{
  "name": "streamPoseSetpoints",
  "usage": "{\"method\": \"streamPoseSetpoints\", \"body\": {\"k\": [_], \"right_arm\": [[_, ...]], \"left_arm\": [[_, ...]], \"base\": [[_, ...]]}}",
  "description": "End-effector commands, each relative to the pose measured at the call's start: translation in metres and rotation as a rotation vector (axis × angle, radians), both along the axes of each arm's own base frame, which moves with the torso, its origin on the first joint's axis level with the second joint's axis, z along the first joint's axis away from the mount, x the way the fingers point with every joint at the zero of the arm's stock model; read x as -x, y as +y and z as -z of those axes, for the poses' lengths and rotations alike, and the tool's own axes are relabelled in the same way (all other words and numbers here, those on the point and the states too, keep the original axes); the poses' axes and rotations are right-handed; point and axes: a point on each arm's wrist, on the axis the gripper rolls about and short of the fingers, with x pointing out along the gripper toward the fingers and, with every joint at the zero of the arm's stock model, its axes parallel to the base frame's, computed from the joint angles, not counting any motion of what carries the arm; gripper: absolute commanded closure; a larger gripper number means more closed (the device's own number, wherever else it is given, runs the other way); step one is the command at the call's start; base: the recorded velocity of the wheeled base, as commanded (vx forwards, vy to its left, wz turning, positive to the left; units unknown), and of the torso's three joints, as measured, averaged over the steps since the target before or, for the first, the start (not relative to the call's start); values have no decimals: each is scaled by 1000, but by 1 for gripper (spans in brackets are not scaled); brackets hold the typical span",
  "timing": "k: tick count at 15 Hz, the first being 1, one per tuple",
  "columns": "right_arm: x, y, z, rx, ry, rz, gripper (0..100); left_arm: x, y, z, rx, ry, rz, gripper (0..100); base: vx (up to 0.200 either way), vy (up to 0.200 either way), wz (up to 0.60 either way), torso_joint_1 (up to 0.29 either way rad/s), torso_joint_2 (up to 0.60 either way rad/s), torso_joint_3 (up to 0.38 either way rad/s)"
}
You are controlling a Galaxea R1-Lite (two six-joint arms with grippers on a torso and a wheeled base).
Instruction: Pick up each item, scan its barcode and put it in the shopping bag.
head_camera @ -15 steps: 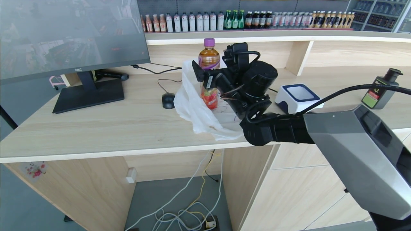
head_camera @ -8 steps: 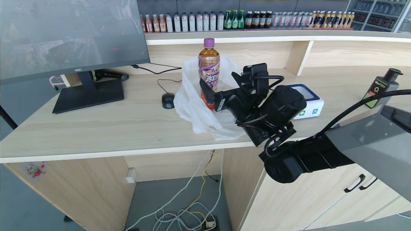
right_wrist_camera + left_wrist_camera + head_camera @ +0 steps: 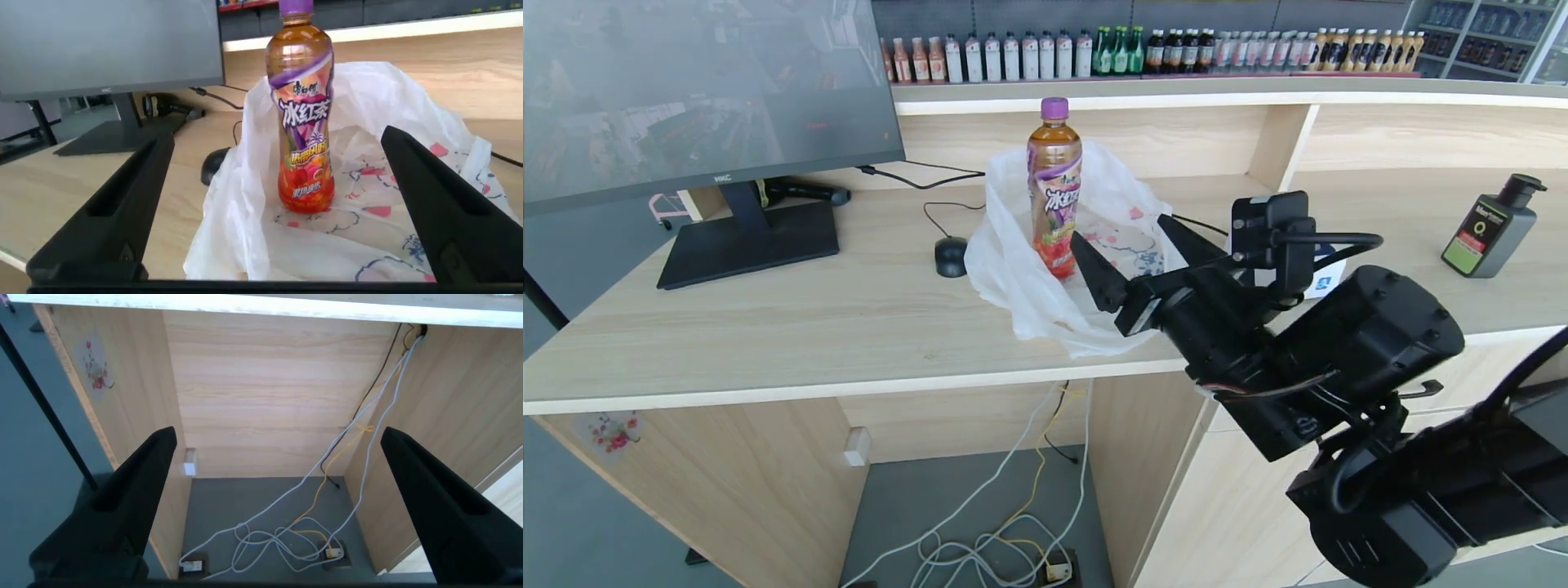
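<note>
The right gripper [image 3: 1120,229] is positioned above the counter [image 3: 809,318] at the near right side of the shopping bag [image 3: 1013,286], with its jaws spread wide and nothing held between them. The bottle [image 3: 1054,188], purple-capped, stands upright inside the white shopping bag, clear of both fingers, with a mouse [image 3: 951,256] just beside the bag on its left. The left gripper [image 3: 278,433] is located below the counter edge, facing the cabinet panel and loose cables [image 3: 288,536], likewise fully open and empty.
</note>
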Motion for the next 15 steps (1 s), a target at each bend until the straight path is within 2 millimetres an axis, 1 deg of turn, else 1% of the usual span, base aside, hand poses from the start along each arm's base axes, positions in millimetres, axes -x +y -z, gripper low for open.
{"method": "streamPoseSetpoints", "body": {"k": [1, 2, 3, 4, 5, 6, 7, 9, 12, 15], "right_arm": [[38, -27, -8, 25, 6, -10, 0], [51, -39, 7, 73, 62, -11, 0], [54, -41, 7, 63, 73, -16, 0], [53, -41, 1, 36, 59, -20, 0], [55, -42, 2, 20, 73, -21, 0], [57, -45, 6, 22, 97, -17, 0], [61, -49, 17, 42, 138, -10, 0], [65, -52, 20, 76, 139, -2, 0], [72, -48, 25, 98, 150, -32, 0], [73, -49, 27, 103, 158, -31, 0]], "left_arm": [[0, 0, 0, -1, -1, 0, 0], [0, 0, 0, 4, -1, 0, 0], [0, 0, 0, 2, -1, 0, 0], [0, 0, 0, 1, -1, 0, 0], [0, 0, 0, 1, -1, 0, 0], [0, 0, 0, 2, -1, 0, 0], [0, 0, 0, 1, -1, 0, 0], [0, 0, 0, 2, -1, 0, 0], [0, 0, 0, 10, -1, -2, 0], [0, 0, 0, 8, -1, 0, 0]], "base": [[0, 0, 0, 0, 0, 0], [0, 0, 0, 0, 0, 0], [0, 0, 0, 0, 0, 0], [0, 0, 0, 0, 0, 0], [0, 0, 0, 0, 0, 0], [0, 0, 0, 0, 0, 0], [0, 0, 0, 0, 0, 0], [0, 0, 0, 0, 0, 0], [0, -200, 0, -6, 2, 5], [0, -200, 0, 6, 5, 1]]}}
